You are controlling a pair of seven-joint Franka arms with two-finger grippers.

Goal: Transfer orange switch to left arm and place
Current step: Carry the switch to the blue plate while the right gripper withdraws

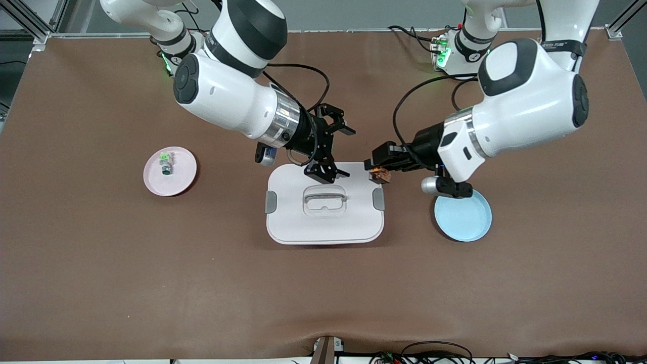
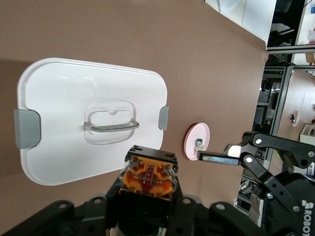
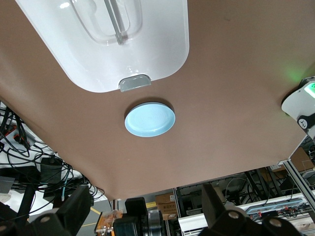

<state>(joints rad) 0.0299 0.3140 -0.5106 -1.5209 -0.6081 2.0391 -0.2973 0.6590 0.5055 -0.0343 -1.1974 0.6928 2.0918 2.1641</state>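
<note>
A: Switch?
B: Orange switch [image 1: 380, 175] is clenched in the left gripper [image 1: 378, 171], up in the air over the box [image 1: 323, 222] edge at the left arm's end, right above that grey latch [image 1: 378, 199]. The left wrist view shows the orange face [image 2: 147, 178] pinched between black fingers [image 2: 183, 206].

A: Right gripper?
B: Right gripper [image 1: 331, 146] is released, fingers spread wide, holding nothing. It hangs over the box edge nearest the robot bases, well above the lid. One fingertip [image 2: 219, 158] shows in the left wrist view, apart from the switch.

A: Box?
B: White, shut, handle [image 1: 324, 200] recessed mid-lid, a latch on each short side. Sits mid-table.

A: What's around it?
B: Blue plate [image 1: 463, 216] beside the box toward the left arm's end, with a strip of bare mat between; the left wrist camera overhangs its rim. Pink plate [image 1: 170, 171] well apart toward the right arm's end, with a green-and-white part [image 1: 165, 163] on it. Brown mat [image 1: 323, 298] is open nearer the front camera than the box.
</note>
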